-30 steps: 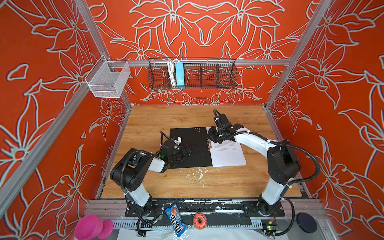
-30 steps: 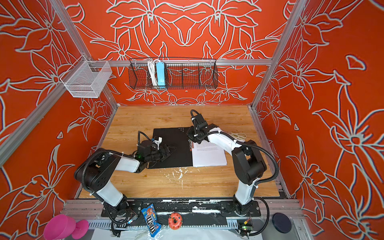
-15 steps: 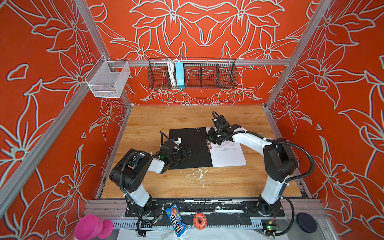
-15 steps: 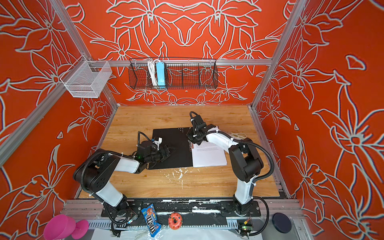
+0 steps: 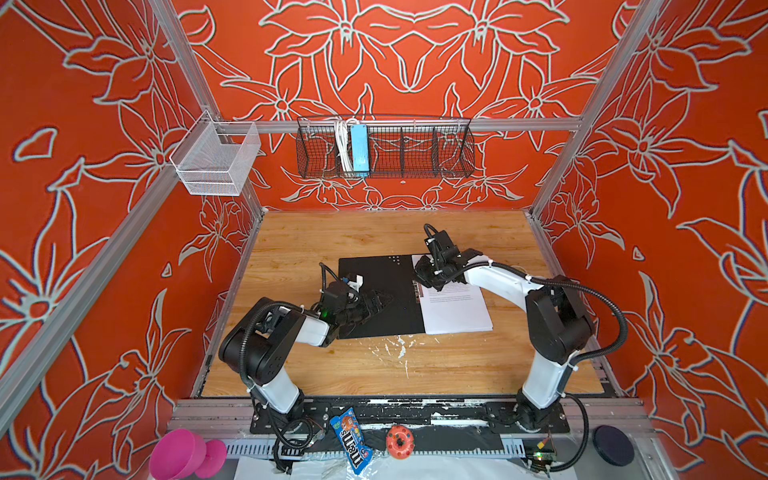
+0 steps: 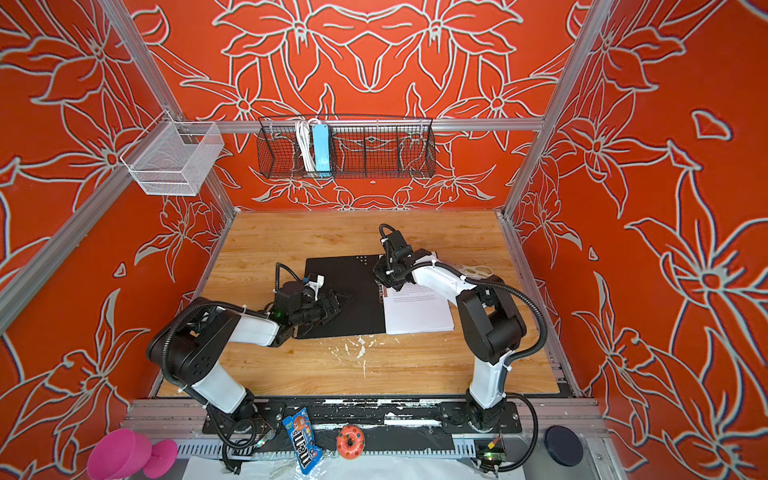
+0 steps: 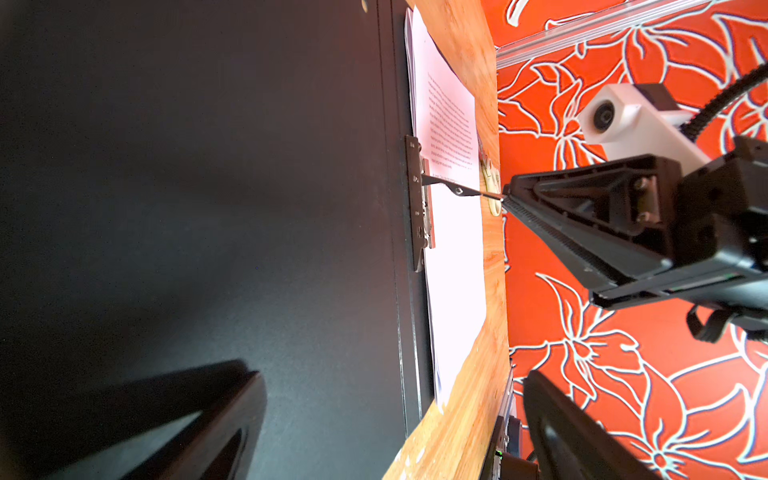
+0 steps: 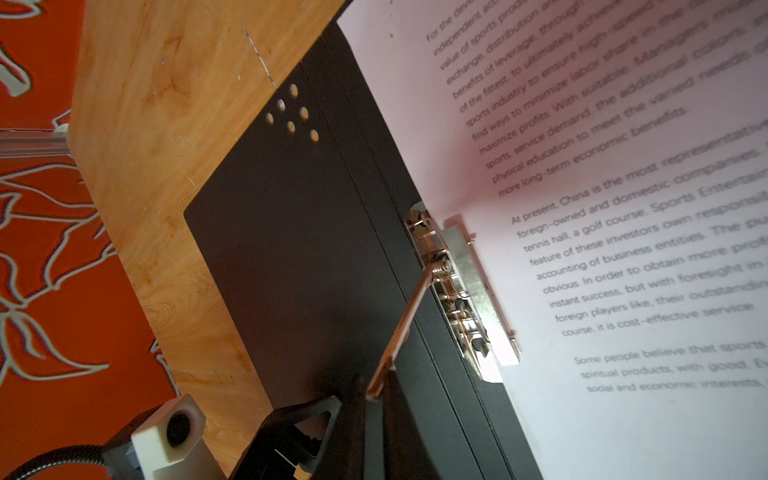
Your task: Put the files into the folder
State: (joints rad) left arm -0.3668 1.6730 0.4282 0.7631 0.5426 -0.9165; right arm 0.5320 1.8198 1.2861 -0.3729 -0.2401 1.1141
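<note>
On the wooden table (image 5: 374, 241), the folder (image 5: 382, 282) is laid open with its matte black inside turned up. Across the folder's right half the files (image 5: 457, 311) are stacked, their inner edge along the spine. Over the folder's left half the left gripper (image 5: 374, 302) is held with its fingers spread wide. At the spine the right gripper (image 8: 372, 388) is pinched onto the tip of the raised lever (image 8: 405, 320) of the metal clamp (image 8: 465, 291).

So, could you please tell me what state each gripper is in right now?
Left gripper: open, empty, over the folder.
Right gripper: shut on the clamp lever.
</note>
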